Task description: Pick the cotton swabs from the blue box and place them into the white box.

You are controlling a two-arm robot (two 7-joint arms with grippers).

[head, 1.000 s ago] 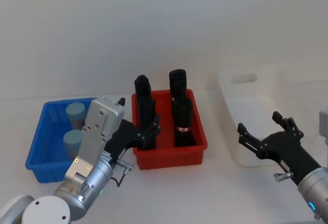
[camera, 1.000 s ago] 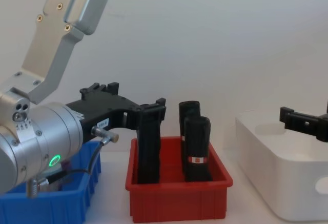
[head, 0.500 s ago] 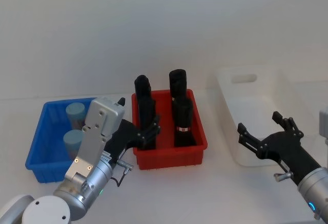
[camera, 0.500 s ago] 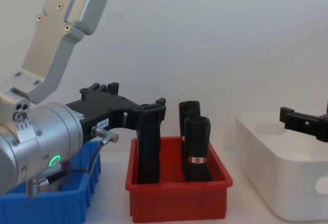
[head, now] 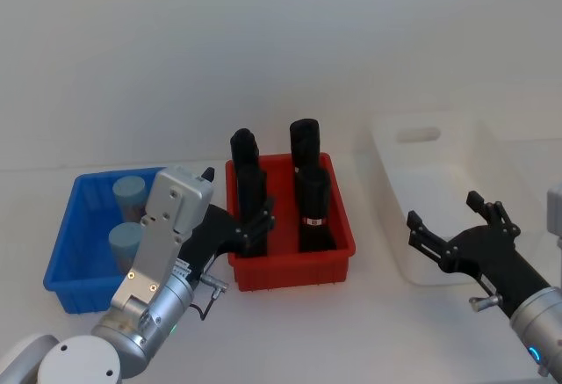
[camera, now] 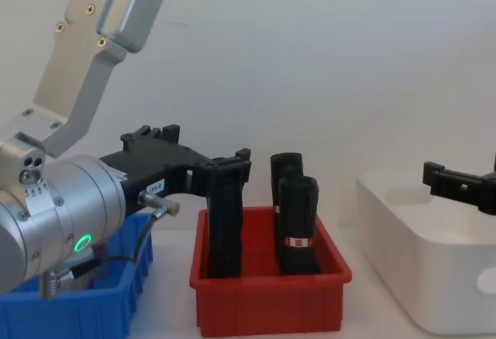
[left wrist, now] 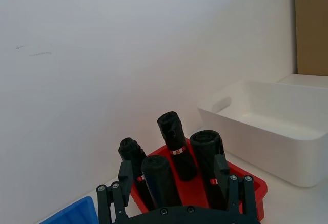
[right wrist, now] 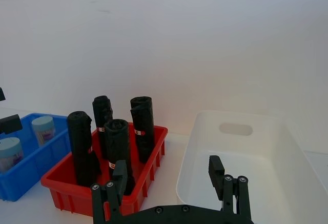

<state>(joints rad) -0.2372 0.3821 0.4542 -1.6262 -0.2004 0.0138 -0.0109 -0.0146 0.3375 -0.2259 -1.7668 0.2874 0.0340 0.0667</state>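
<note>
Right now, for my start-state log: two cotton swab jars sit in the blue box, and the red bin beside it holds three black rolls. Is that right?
Not quite: the red bin holds four black rolls, as the right wrist view shows. The two cotton swab jars do sit in the blue box.

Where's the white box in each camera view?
Head: white box right of centre.
Chest: white box at the right edge.
Left wrist: white box beyond the red bin.
Right wrist: white box beside the red bin.
Shared landmark: red bin, next to it everywhere.
</note>
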